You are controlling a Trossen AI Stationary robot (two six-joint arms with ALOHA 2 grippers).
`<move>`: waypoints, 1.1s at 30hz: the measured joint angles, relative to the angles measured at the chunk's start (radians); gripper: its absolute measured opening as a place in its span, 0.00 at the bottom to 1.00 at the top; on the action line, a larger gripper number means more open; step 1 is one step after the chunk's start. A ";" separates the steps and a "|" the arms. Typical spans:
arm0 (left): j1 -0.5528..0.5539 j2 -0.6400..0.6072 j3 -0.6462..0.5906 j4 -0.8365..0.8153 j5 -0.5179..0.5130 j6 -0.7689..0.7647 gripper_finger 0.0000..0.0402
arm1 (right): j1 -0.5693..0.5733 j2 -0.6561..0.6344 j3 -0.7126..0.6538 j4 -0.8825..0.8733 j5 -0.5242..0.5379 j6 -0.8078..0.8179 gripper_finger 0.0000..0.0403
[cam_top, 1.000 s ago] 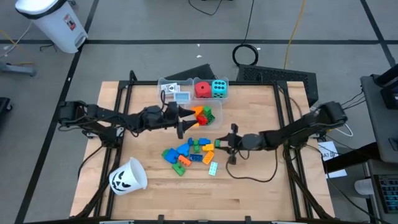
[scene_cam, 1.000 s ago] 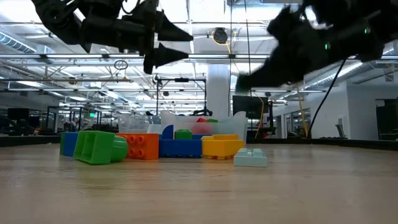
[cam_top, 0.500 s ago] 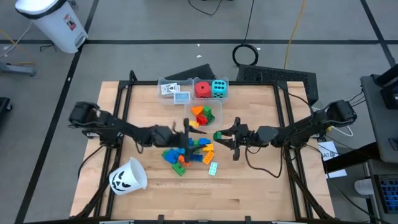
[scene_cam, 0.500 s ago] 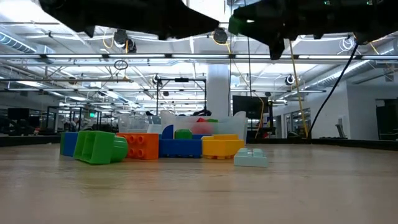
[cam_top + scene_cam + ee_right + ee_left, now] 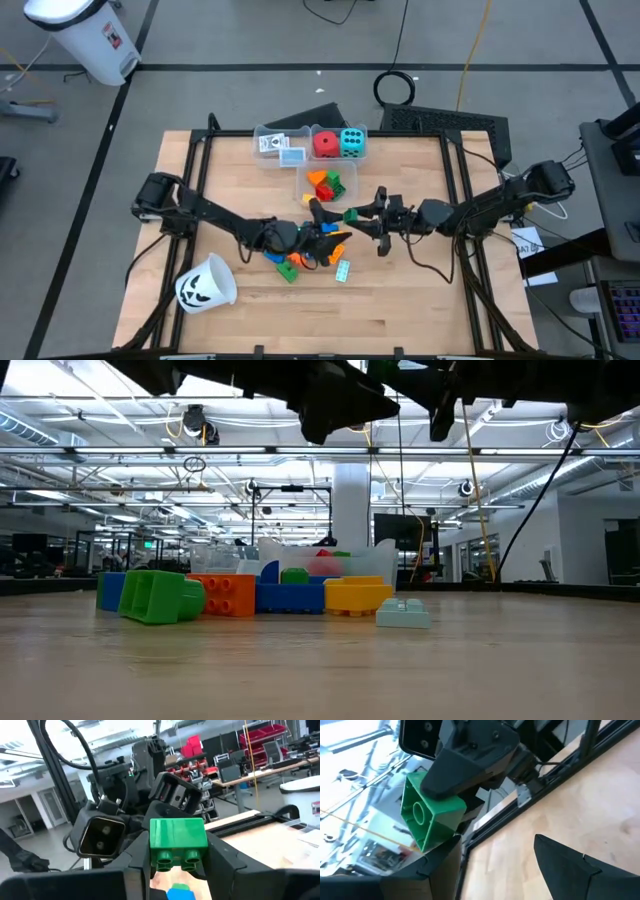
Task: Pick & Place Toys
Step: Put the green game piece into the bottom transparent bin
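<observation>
Wooden tabletop (image 5: 400, 290) carries clear bins (image 5: 310, 150) at its far edge holding cards (image 5: 280, 147), a red die (image 5: 325, 144), a cyan die (image 5: 352, 143) and blocks (image 5: 328, 183), while near the block pile (image 5: 305, 255) the right pincer (image 5: 365, 214) clamps a green block (image 5: 178, 843) and the left pincer (image 5: 325, 232) gapes empty over the pile.

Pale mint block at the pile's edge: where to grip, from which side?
The pale mint block lies flat, studs up, just clear of the pile. So probably come straight down and pinch its two long side walls; the studded top gives nothing to clamp. The left tool, open over the pile, looks nearest; the right tool is shut on a green block.
</observation>
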 joint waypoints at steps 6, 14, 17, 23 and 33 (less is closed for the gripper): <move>-0.029 -0.008 0.005 0.093 -0.134 0.136 0.63 | 0.031 -0.006 -0.002 -0.022 -0.010 -0.002 0.26; -0.038 -0.011 0.008 0.087 0.071 0.167 0.63 | 0.033 -0.006 -0.004 -0.018 -0.020 0.016 0.26; -0.018 -0.011 0.008 0.068 0.108 0.108 0.63 | 0.028 0.003 -0.005 -0.023 -0.015 0.031 0.26; 0.019 -0.010 0.008 0.056 0.181 0.056 0.63 | 0.020 0.014 -0.004 -0.019 -0.047 0.036 0.26; 0.029 -0.010 0.006 0.044 0.229 0.037 0.41 | 0.011 0.012 -0.004 -0.039 -0.058 0.067 0.28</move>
